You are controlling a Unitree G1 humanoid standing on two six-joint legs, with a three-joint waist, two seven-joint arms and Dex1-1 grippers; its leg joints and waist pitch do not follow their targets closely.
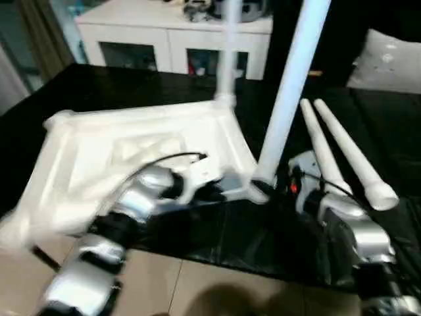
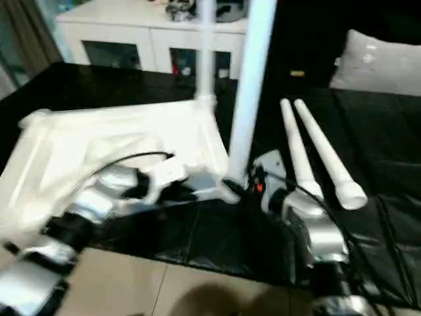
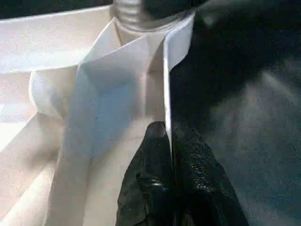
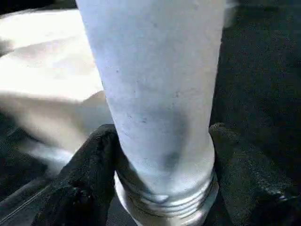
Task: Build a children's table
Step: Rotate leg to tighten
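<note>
The children's table top [image 1: 131, 151] lies upside down on a black sheet. One white leg [image 1: 227, 59] stands in its far corner socket. A second leg [image 1: 293, 85] leans at the near right corner, its threaded end [image 4: 164, 207] just above the socket. My right gripper [image 4: 164, 141] is shut on this leg, with a black finger pressed on each side just above the thread. My left gripper [image 3: 169, 129] is shut on the thin rim wall [image 3: 165, 84] of the top beside that corner. Two loose legs [image 1: 342, 151] lie side by side on the sheet to the right.
A white cabinet [image 1: 171, 36] with glass doors stands behind the work. A grey cushion [image 1: 388, 62] lies at the back right. The black sheet [image 1: 263, 243] ends near me at a tan floor [image 1: 197, 289].
</note>
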